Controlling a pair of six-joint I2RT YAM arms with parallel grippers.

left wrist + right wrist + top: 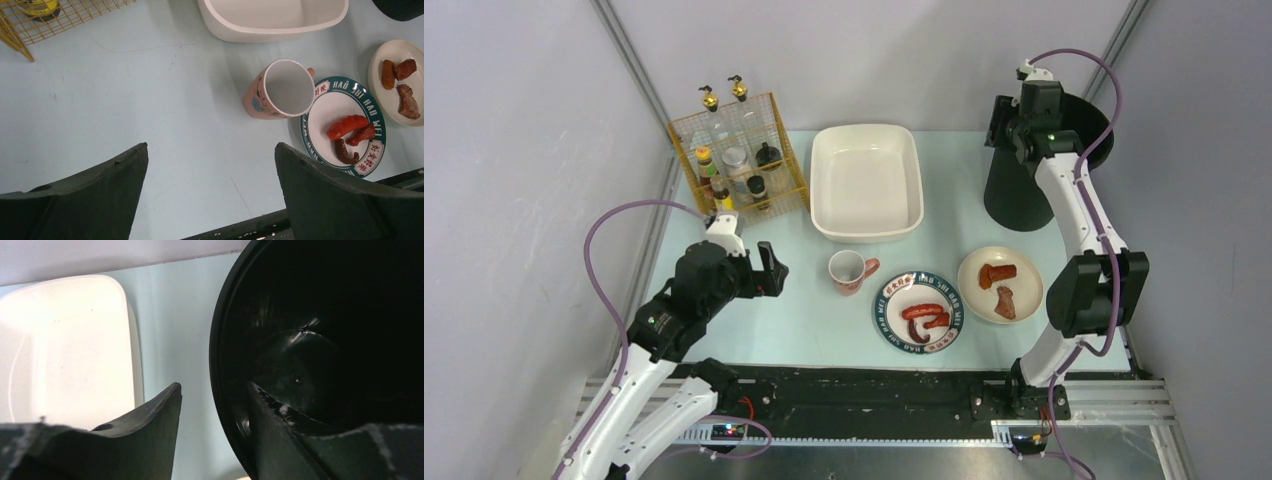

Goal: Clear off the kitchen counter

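Observation:
The kitchen counter [754, 335] is a pale mint-blue tabletop. On it stand a pink mug [849, 270], a green-rimmed plate [894, 325] with red sausages [924, 318], and a cream plate [976, 290] with brown meat pieces [1001, 288]. My left gripper [767, 270] is open and empty, left of the mug; in the left wrist view [211, 150] it hovers over bare counter, with the mug [280, 90] ahead to the right. My right gripper [1004, 125] is open at the rim of a black bin [1024, 185]; its jaws straddle the bin's rim [220, 365], one outside and one inside.
A white basin [866, 225] stands at the back middle. A yellow wire rack [686, 140] with bottles stands at the back left. The black bin stands at the back right by the wall. Grey rails frame the counter.

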